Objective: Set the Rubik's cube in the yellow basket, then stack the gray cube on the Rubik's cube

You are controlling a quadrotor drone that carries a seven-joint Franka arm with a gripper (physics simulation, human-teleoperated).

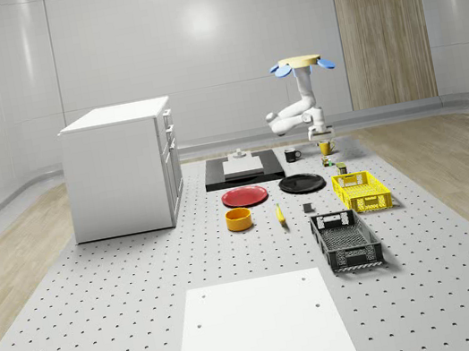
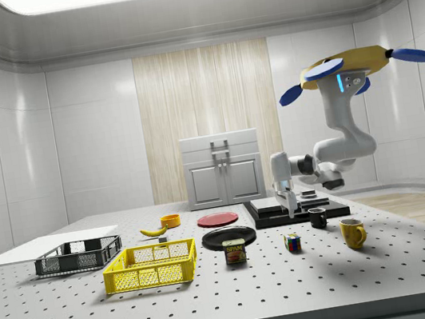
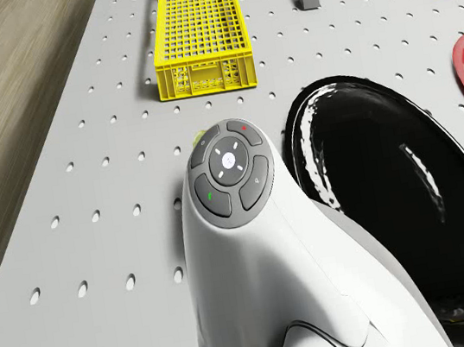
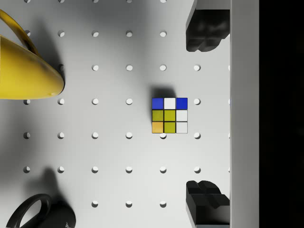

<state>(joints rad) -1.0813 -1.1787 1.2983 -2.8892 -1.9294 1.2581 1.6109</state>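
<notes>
1. The drone [image 2: 355,65] hovers above the table's [image 1: 103,308] far end.
2. The gripper [image 2: 288,206] hangs over the Rubik's cube [image 4: 169,115], fingers [image 4: 205,29] apart.
3. The cube sits on the table; yellow mug [image 4: 23,71] at its 10 o'clock in the wrist view.
4. The yellow basket [image 2: 150,266] stands well apart from it.

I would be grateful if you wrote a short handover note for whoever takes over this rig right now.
Pincer: open and empty, high above the multicoloured Rubik's cube, fingertips off to one side of it.
Drone: hovers over the table's far end, beside the mugs.
Rubik's cube sits on the perforated table, to one side of the yellow mug and the black mug.
Yellow plastic basket has nothing in it.
Small gray cube lies beside the basket.
Done: nothing yet.
Left: grasp the Rubik's cube, place it in the basket, stack the gray cube on it.
</notes>
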